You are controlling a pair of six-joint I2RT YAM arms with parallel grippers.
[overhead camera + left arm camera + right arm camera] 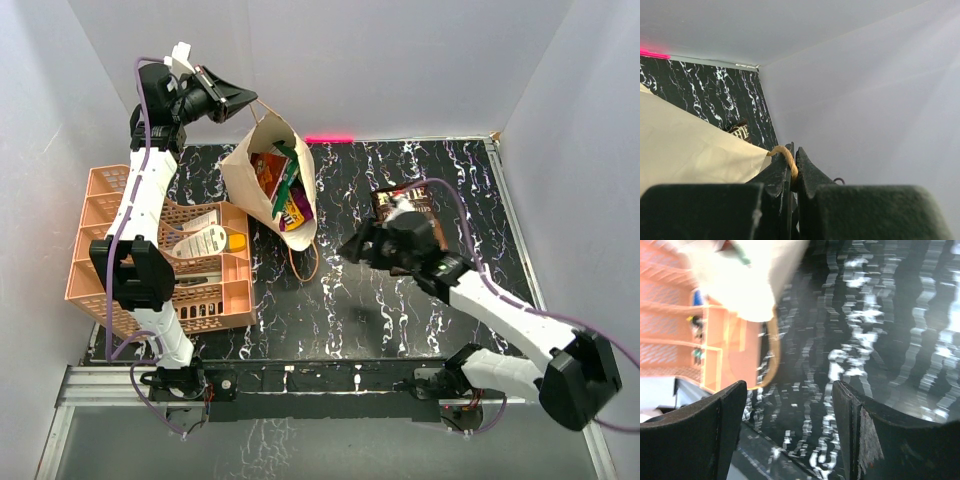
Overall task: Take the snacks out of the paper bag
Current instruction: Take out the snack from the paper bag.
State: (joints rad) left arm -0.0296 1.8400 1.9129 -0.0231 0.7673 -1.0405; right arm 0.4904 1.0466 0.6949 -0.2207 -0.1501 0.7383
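Right gripper (350, 248) is hovering low over the table (400, 320), right of the bag, pointing toward its mouth. Jaws are standing spread, nothing between them; the right wrist view is showing only marbled surface in the gap.

Orange basket (110, 215) is sitting on the left side with white tubes and bottles inside; not part of this job.

One dark brown packet (425, 197) is lying flat on the table, partly under the right wrist, well apart from the bag. Judging this one as out.

Paper bag (245, 170) is leaning at mid-table, mouth facing the right arm. Snacks (285, 195) are showing inside: orange-red, green, yellow and magenta wrappers, stacked close. Lower handle (305, 262) is trailing slack on the table.

Farthest back, left gripper (245, 103) is holding the bag up and open, jaws pressed together on the upper handle (782, 151).

Step in hand, as I read it: right arm is lining up for another reach. The next move calls for going into the mouth with jaws spread, closing on one packet only, without snagging the paper wall.
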